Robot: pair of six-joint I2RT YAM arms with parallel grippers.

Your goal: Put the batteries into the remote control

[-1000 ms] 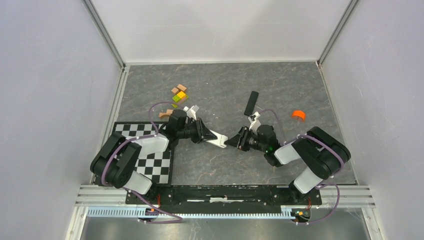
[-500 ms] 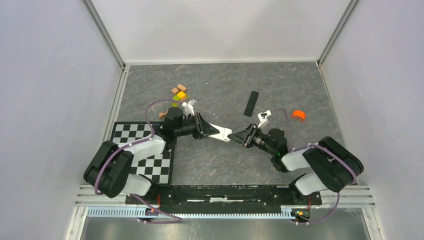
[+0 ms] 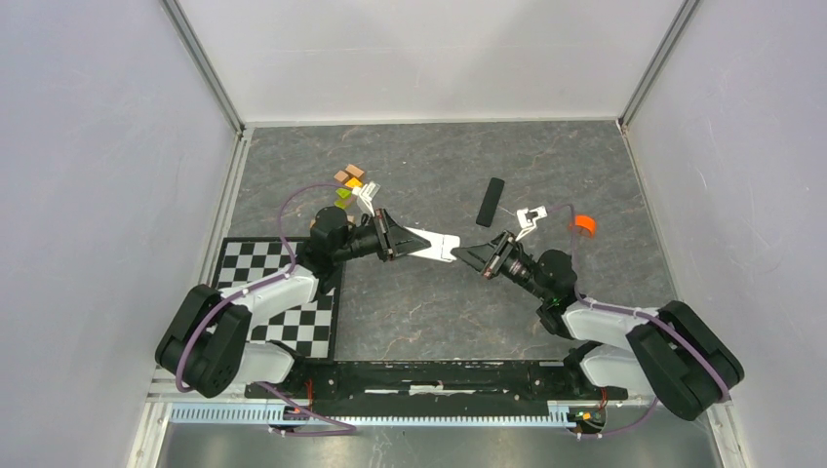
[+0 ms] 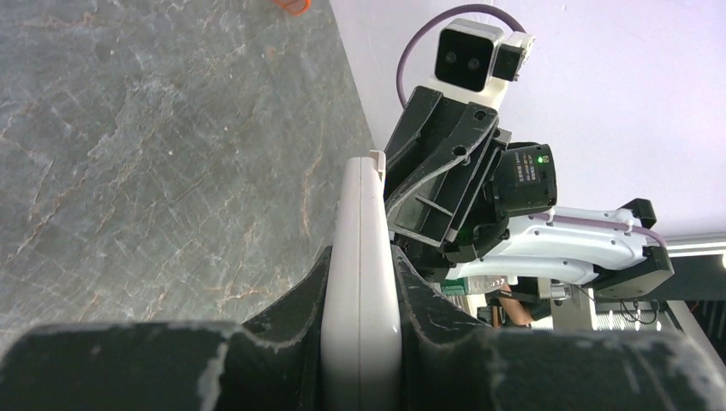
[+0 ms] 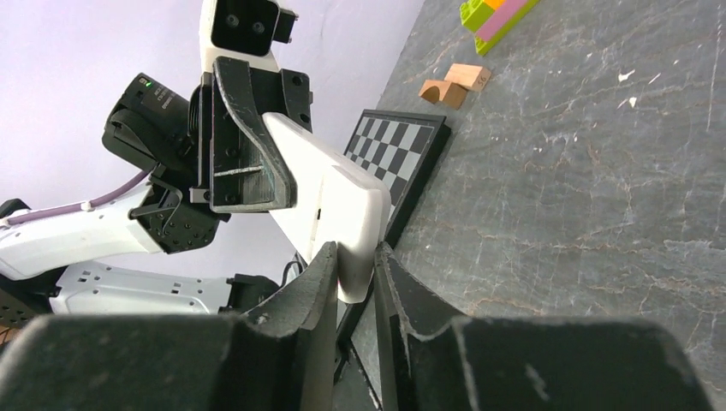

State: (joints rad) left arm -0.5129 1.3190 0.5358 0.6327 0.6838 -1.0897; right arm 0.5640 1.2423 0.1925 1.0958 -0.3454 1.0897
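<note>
Two grippers meet nose to nose above the middle of the grey table (image 3: 429, 312) in your top view. Your left gripper (image 3: 421, 245) reaches in from the left and is clamped on the remote control (image 3: 444, 250), which juts out of it toward the right. Your right gripper (image 3: 470, 254) points back from the right with its tips just at the remote's free end; from up here you cannot tell whether they touch. A slim black bar (image 3: 491, 201) lies behind the right gripper, with an orange cap (image 3: 583, 224) further right. The coloured blocks (image 3: 348, 185) sit behind your left wrist, and a checkerboard (image 3: 283, 302) lies under the left arm.

Your left wrist view shows the remote edge-on, pinched between the left fingers (image 4: 287, 312), one pressed to each broad face. The right gripper shows just past the remote's far end and to its right, its jaws a little apart.

Your right wrist view shows the remote's plain white side, raised clear of the tabletop. Its near corner dips into the narrow gap between the right fingers (image 5: 411, 317). Those jaws are nearly closed, but you cannot tell whether they pinch the corner or only straddle it. Two tan blocks (image 5: 454, 83) lie just beyond the checkerboard's far corner.
</note>
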